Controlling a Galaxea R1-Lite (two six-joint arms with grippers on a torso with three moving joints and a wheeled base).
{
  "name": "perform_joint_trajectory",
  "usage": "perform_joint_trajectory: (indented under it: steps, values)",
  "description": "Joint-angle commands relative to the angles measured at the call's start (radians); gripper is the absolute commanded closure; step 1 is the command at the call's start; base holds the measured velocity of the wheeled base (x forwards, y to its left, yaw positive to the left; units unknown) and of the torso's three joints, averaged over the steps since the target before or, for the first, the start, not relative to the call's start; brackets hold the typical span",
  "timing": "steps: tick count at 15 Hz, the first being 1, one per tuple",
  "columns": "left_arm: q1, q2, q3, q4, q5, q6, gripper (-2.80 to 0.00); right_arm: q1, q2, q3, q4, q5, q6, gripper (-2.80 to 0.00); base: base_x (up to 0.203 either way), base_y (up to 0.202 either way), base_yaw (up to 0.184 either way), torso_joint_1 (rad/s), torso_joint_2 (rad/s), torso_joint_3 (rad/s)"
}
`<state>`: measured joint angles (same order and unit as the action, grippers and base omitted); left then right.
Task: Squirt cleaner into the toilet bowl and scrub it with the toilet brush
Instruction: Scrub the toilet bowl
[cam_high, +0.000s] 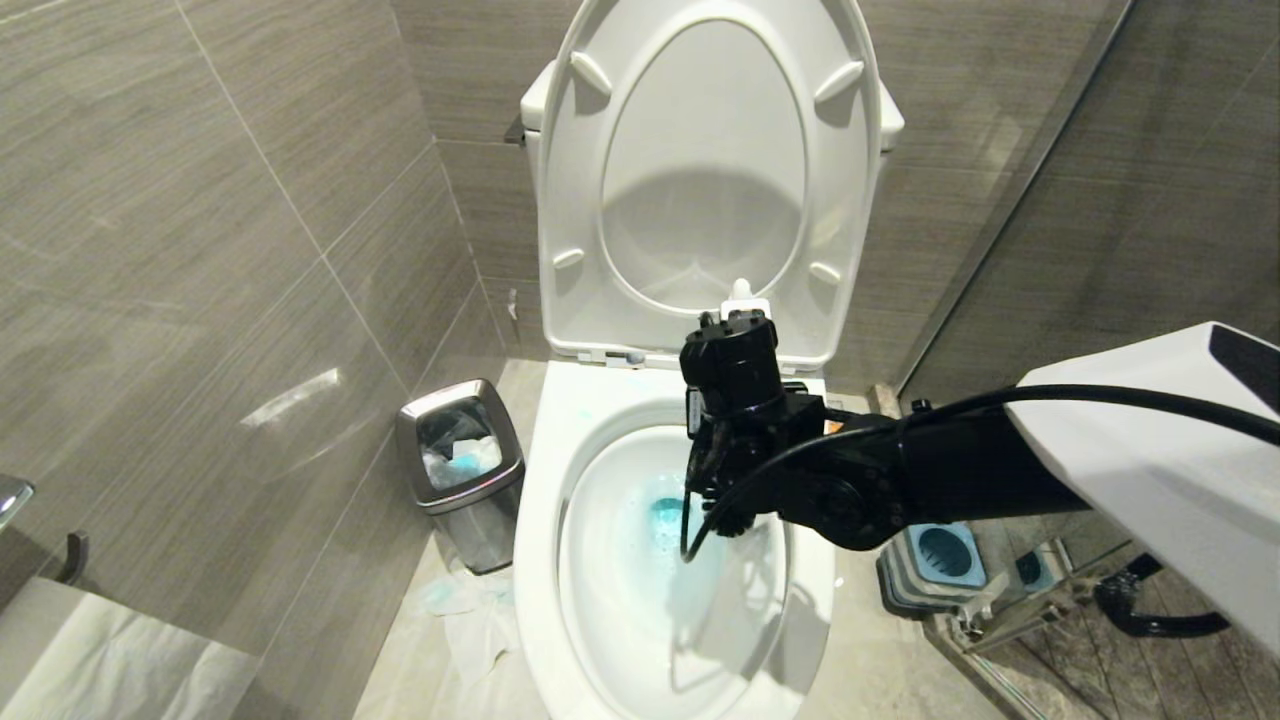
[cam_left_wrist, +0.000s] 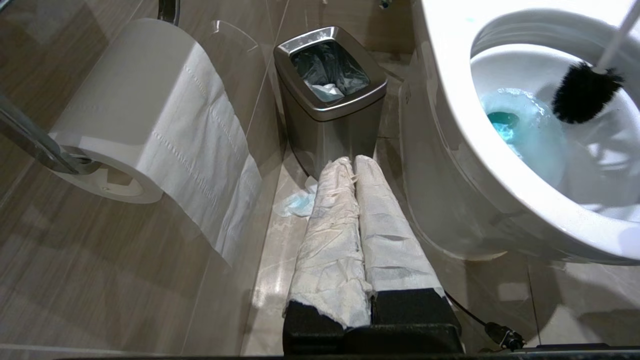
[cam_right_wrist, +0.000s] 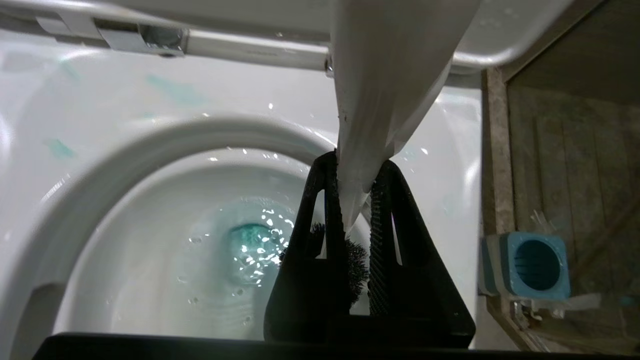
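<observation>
Right gripper clamped on the toilet brush above the toilet bowl.

The glossy white ceramic bowl holds turquoise cleaner pooled at its drain, with pale blue smears on the rim. The brush's slim white plastic handle runs between the black ribbed fingers; only the left wrist view shows its black bristle head clearly, hanging above the tinted water, perhaps just touching the ceramic. The left gripper, its two fingers wrapped in white tissue and pressed together, rests low beside the bowl, pointing at a squarish steel bin lined with a dark bag holding crumpled paper. The blue-topped holder stands empty on the floor at the bowl's right.
</observation>
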<state>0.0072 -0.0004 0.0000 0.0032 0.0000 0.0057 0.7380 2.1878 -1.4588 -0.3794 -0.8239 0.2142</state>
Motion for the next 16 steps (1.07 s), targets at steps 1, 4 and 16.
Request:
perform_joint_trajectory:
  steps: [1,4,16]
  values:
    - [0.000,0.000,0.002,0.000,0.000,0.000,0.00,0.032,-0.112,0.122,-0.004,-0.001,0.022,0.00,0.000,0.000,0.000,0.000,0.00,0.000]
    - [0.000,0.000,0.002,0.000,0.000,0.000,0.00,0.134,-0.159,0.192,-0.004,-0.002,0.053,0.00,0.000,0.000,0.000,0.000,0.00,0.000]
    - [0.000,0.000,0.002,0.000,0.000,0.000,0.00,0.280,0.051,-0.062,0.000,-0.009,0.025,0.00,0.000,0.000,0.000,0.000,0.00,0.000]
